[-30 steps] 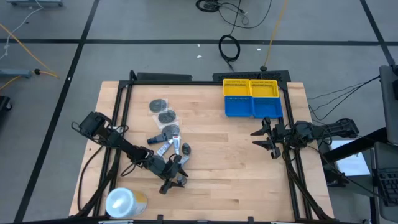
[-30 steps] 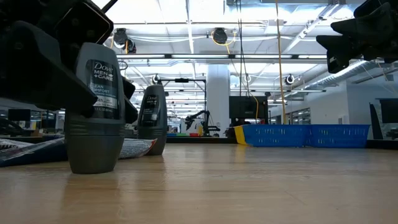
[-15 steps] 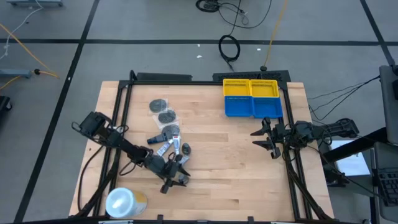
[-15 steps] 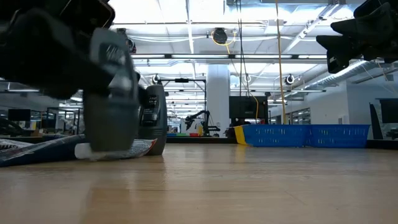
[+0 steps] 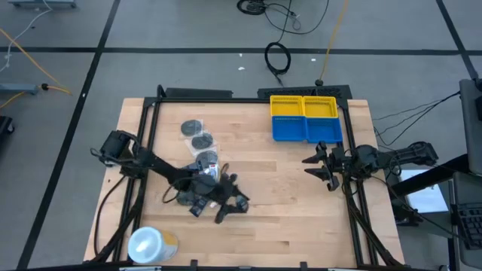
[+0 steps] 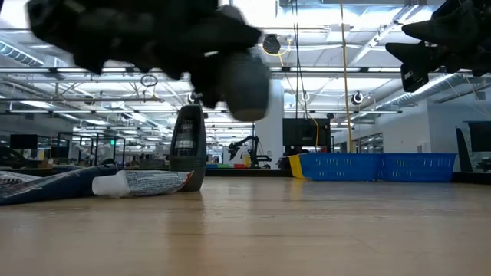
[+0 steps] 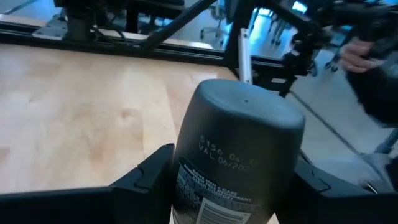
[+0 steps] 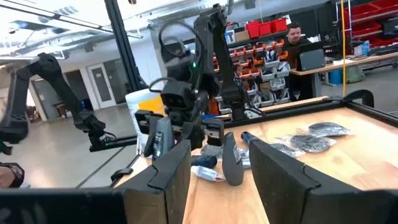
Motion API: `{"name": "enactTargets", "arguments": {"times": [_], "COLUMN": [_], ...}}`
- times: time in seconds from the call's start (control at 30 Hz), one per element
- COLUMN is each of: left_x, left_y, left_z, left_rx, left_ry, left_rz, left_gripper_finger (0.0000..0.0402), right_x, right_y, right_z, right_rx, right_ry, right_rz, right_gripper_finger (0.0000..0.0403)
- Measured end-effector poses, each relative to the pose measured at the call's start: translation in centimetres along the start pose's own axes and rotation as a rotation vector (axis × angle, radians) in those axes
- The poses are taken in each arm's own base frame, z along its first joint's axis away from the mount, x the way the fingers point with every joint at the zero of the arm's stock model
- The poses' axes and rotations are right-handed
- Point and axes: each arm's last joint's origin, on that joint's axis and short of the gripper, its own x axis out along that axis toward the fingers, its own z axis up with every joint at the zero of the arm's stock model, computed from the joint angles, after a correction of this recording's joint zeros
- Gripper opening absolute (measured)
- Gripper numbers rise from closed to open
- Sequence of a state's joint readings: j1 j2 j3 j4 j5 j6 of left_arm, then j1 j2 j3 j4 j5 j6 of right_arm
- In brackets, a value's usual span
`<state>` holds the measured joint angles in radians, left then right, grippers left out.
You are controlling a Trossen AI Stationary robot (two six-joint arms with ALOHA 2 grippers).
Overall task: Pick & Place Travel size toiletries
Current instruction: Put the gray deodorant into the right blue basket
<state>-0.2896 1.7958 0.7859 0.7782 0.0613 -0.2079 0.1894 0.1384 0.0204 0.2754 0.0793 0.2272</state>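
Deodorant stick [image 7: 239, 155] clamped in left fingers [image 7: 152, 171], one upright [image 6: 187, 146], right fingers [image 8: 168, 168] apart.

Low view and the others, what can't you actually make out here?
- Low view: the dark grey deodorant stick in the left gripper is motion-blurred; label unreadable.
- Left wrist view: its lower part is cut off by the edge.
- High view: the arm hides the small white and blue tubes.
- Right gripper: waits by the blue basket.

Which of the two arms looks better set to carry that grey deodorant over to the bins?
The left. Its gripper already holds the grey deodorant above the table; the right gripper waits open beside the bins.
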Motion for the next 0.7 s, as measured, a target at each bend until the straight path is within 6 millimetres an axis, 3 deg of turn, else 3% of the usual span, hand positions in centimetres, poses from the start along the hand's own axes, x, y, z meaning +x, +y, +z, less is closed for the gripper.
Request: {"name": "enactTargets", "arguments": {"times": [0.2, 0.37, 0.43, 0.53, 0.7], "left_x": [2.2, 2.6, 2.5, 2.3, 2.0], "left_y": [2.5, 4.0, 4.5, 5.1, 5.9], "left_z": [5.6, 10.6, 12.3, 14.0, 15.0], "left_rx": [0.027, 0.064, 0.071, 0.085, 0.086], "left_ry": [0.102, 0.113, 0.095, 0.095, 0.081], "left_rz": [0.095, 0.150, 0.165, 0.183, 0.198], "left_gripper_finger": [0.0192, 0.0192, 0.0192, 0.0192, 0.0192], "right_x": [0.8, 1.7, 2.3, 3.2, 4.7], "right_y": [0.0, -0.1, 0.1, 0.5, 0.8], "right_z": [-0.2, -1.1, -0.3, 0.6, 1.4], "right_rx": [-0.001, -0.016, -0.031, -0.060, -0.089], "right_ry": [0.018, 0.131, 0.137, 0.120, 0.116], "right_rz": [-0.003, -0.027, -0.026, -0.020, -0.017], "right_gripper_finger": [0.0155, 0.0155, 0.0155, 0.0155, 0.0155]}}
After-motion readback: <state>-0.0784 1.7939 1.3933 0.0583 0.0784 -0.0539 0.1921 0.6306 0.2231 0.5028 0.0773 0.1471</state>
